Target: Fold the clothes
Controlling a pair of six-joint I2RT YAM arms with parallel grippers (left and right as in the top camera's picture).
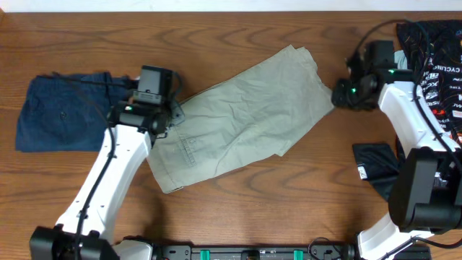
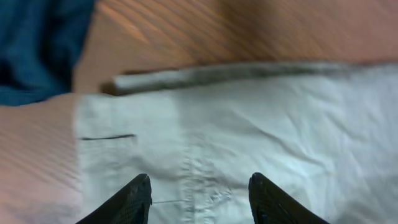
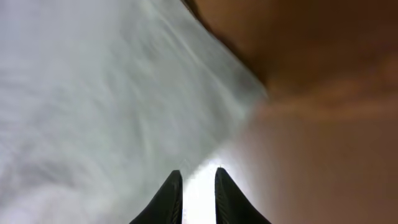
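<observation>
1. The khaki shorts (image 1: 242,115) lie slantwise across the middle of the surface (image 1: 238,209), flat, seemingly folded once already;
2. left gripper (image 2: 199,186) hovers over the waistband end, fingers spread, empty;
3. right gripper (image 3: 198,180) sits at the leg hem, fingers nearly together; I cannot tell if they pinch it;
4. next, likely: grip both ends, fold across.

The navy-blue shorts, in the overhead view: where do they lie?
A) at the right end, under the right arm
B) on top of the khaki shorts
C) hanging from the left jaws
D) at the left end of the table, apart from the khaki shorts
D: the navy-blue shorts lie flat at the left end of the table, and the left wrist view shows bare wood between them and the khaki shorts.
</observation>
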